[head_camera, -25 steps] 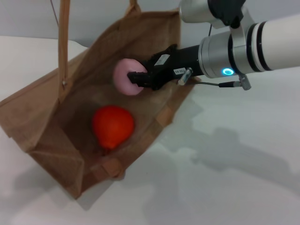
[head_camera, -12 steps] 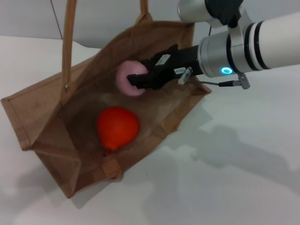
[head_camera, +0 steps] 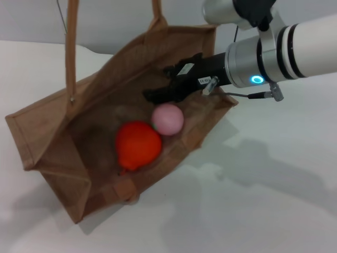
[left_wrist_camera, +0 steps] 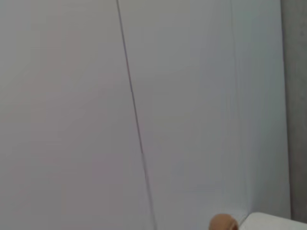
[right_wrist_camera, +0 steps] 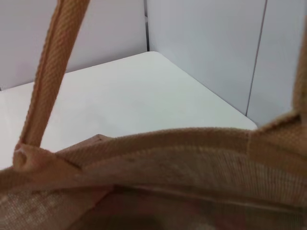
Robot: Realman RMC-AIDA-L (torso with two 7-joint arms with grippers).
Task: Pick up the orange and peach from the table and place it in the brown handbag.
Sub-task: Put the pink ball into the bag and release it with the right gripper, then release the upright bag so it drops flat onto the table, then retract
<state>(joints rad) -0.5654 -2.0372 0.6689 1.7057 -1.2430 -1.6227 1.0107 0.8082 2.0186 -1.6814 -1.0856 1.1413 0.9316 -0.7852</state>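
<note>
The brown handbag (head_camera: 58, 126) lies open on the white table (head_camera: 253, 200), its handles pulled upward out of the head view. Inside it rest the red-orange orange (head_camera: 138, 145) and, touching it on the right, the pale pink peach (head_camera: 168, 119). My right gripper (head_camera: 160, 90) reaches into the bag's mouth just above the peach, open and holding nothing. The right wrist view shows the handbag's woven rim (right_wrist_camera: 158, 143) and one handle (right_wrist_camera: 53, 72) close up. My left gripper is out of view.
The table stretches bare to the right of and in front of the bag. A grey wall (head_camera: 116, 21) stands behind it. The left wrist view shows mostly wall panels (left_wrist_camera: 144, 96).
The right gripper has opened and let go of the peach, which dropped into the bag beside the orange. The bag shifted slightly.
</note>
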